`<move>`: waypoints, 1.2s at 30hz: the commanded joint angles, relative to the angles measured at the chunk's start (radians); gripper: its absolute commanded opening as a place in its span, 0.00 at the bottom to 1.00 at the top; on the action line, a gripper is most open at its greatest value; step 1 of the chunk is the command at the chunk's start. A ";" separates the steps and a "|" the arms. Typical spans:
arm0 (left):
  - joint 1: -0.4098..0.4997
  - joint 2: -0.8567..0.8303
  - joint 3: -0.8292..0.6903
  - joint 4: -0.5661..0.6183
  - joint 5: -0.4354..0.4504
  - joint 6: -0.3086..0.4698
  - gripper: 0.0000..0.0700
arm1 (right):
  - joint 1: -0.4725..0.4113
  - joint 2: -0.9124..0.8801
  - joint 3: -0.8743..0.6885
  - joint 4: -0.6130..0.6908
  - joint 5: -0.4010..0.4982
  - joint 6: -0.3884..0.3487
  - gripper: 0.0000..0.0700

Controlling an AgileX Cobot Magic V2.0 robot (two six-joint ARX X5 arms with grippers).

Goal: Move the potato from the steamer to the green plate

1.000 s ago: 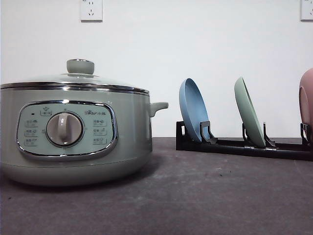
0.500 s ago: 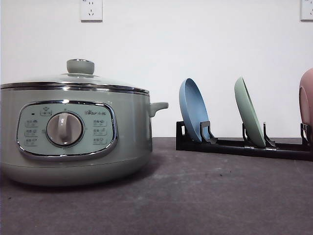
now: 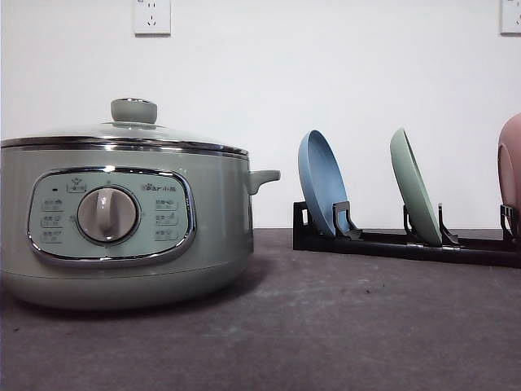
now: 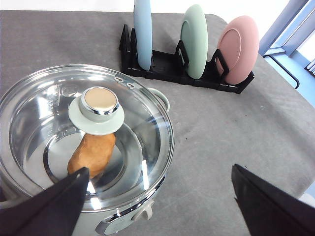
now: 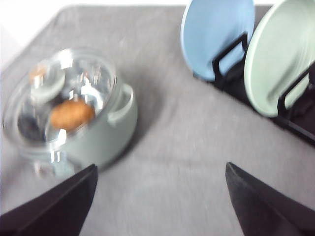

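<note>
The steamer [image 3: 163, 228] stands at the table's left with its glass lid [image 4: 142, 132] on. Through the glass the orange-brown potato [image 4: 91, 153] lies on the steamer floor, partly under the lid knob [image 4: 100, 101]. The green plate [image 3: 415, 187] stands on edge in a black rack [image 3: 391, 244] at the right. My left gripper [image 4: 160, 206] hovers above the steamer's front right side, open and holding nothing. My right gripper [image 5: 160, 201] hangs open over bare table between the steamer [image 5: 106, 132] and the green plate [image 5: 278, 64]; the potato [image 5: 72, 114] shows blurred under the lid.
The rack also holds a blue plate [image 3: 319, 183] left of the green one and a pink plate [image 3: 511, 171] right of it. Grey tablecloth [image 3: 342, 326] lies bare between steamer and rack. A white wall stands close behind.
</note>
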 commanded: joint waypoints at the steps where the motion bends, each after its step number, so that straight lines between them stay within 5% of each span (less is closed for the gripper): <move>1: -0.002 0.005 0.024 0.008 0.002 -0.006 0.85 | 0.001 0.042 0.034 0.032 0.005 0.058 0.75; 20: -0.002 0.005 0.024 0.008 0.002 -0.006 0.85 | 0.001 0.660 0.447 0.139 0.057 0.093 0.75; 36: -0.002 0.005 0.024 0.008 0.002 -0.006 0.85 | 0.001 0.947 0.490 0.331 0.138 0.114 0.70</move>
